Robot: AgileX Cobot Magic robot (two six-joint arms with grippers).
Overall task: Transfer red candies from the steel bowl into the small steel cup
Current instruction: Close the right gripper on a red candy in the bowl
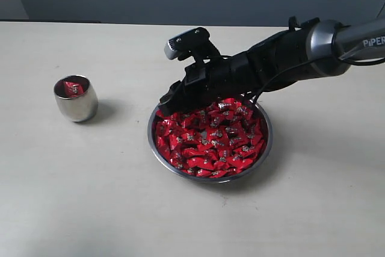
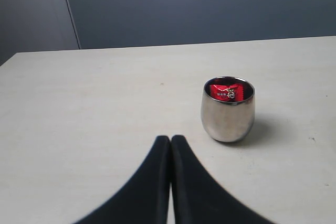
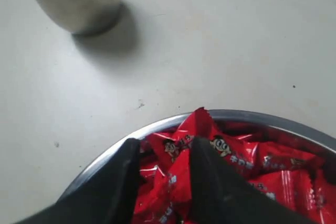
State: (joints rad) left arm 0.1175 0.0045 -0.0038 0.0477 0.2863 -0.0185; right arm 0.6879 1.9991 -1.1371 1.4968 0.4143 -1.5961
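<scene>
Leftmost: small steel cup (image 1: 75, 106), upright near the bench's (image 1: 90, 203) left edge, one red candy (image 1: 73, 88) inside. Left gripper (image 2: 170, 141): fingers pressed together, pointing toward the cup but apart from it. Steel bowl (image 1: 150, 139), just right of the bench's middle, heaped with red candies (image 1: 213, 142). Right gripper (image 3: 165, 148) — fingers spread, tips just above the pile at the bowl's cup-side rim — candies lying beneath them.
</scene>
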